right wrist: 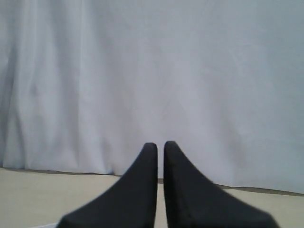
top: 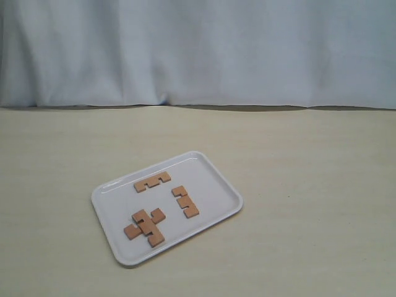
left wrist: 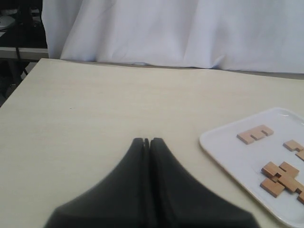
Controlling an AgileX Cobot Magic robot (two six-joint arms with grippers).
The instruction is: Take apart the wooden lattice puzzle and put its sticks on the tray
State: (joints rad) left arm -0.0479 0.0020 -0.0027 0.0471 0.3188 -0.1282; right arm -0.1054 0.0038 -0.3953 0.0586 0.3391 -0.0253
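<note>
A pale beige table (top: 297, 185) carries a flat white rectangular plastic tray (top: 213, 170). On it lie four light-brown notched wooden sticks (top: 153, 181), two still crossed. The black left claw (left wrist: 147, 141), pressed closed and empty, is nearer; the sticks lie toward three o'clock. The right claw (right wrist: 160, 145) is almost closed.

Exterior view: raised, front-on, looking down across the desk (top: 309, 185) to the white curtain (top: 198, 49). Left wrist view: low, looking over its tool (left wrist: 147, 141), sharing the tray (left wrist: 228, 152). Right wrist view: level, facing curtain, with a strip of table and the tray's edge below.
</note>
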